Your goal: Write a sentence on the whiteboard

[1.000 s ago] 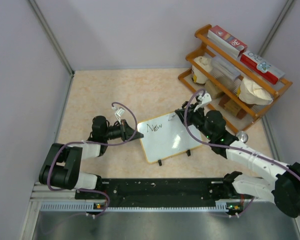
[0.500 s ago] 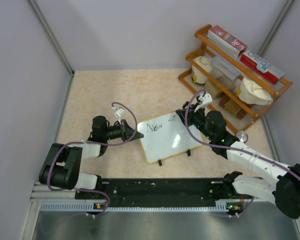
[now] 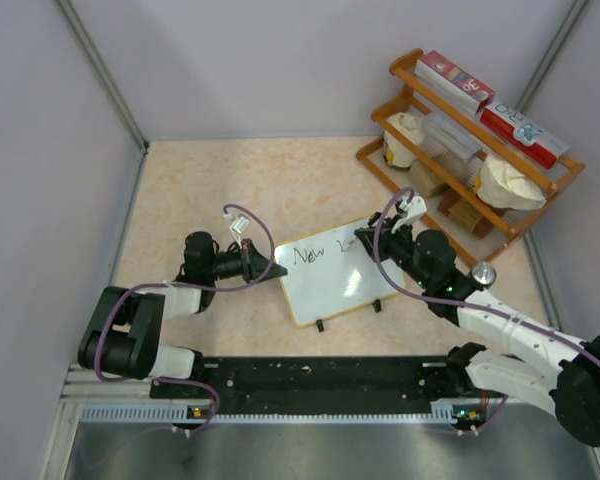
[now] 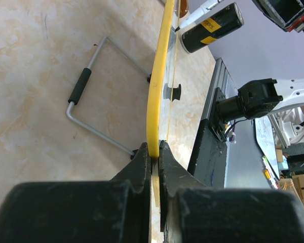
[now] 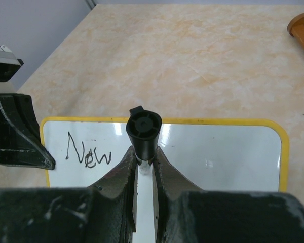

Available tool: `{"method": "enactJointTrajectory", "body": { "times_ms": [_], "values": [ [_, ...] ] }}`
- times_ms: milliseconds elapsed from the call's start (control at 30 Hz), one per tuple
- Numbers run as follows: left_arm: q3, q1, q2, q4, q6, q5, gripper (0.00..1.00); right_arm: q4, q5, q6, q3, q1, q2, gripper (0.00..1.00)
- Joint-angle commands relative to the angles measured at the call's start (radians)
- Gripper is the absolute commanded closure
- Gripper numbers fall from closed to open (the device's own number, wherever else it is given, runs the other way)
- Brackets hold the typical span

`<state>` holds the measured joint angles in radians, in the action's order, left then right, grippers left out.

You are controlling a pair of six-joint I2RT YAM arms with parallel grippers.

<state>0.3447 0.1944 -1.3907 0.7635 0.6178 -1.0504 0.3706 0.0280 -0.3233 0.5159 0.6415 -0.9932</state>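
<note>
While my left pincer (image 4: 153,152) clamps the whiteboard (image 3: 332,280) by its left edge, my right pincer (image 5: 144,158) grasps a black marker (image 5: 144,126).
Board mid-table (image 3: 230,180), "New" (image 5: 88,154) written far left, marker over its far right.

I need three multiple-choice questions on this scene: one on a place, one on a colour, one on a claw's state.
1. Where does the wooden rack stand?
A. at the table's far right corner
B. between the arm bases
C. at the near left

2. What colour is the writing on the whiteboard?
A. red
B. black
C. green

3. How is the left claw?
A. open above the board
B. shut on a cup
C. shut on the whiteboard's edge

1 A: the top view shows it far right. 2 B: "New" is black. 3 C: it pinches the frame.
</note>
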Motion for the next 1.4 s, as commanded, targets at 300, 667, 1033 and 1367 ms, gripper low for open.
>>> {"method": "enactJointTrajectory", "body": {
  "times_ms": [300, 667, 1033, 1367],
  "values": [
    [0.0, 0.01, -0.004, 0.017, -0.044, -0.06, 1.0, 0.071, -0.023, -0.048, 0.004, 0.017, -0.021, 1.0],
    [0.0, 0.01, -0.004, 0.019, -0.044, -0.062, 1.0, 0.122, 0.001, -0.068, 0.049, 0.017, 0.03, 1.0],
    [0.0, 0.01, -0.005, 0.019, -0.044, -0.062, 1.0, 0.094, 0.065, -0.042, 0.095, -0.006, -0.025, 1.0],
    [0.0, 0.01, -0.005, 0.019, -0.044, -0.065, 1.0, 0.114, 0.056, -0.051, 0.067, -0.016, -0.076, 1.0]
  ]
}}
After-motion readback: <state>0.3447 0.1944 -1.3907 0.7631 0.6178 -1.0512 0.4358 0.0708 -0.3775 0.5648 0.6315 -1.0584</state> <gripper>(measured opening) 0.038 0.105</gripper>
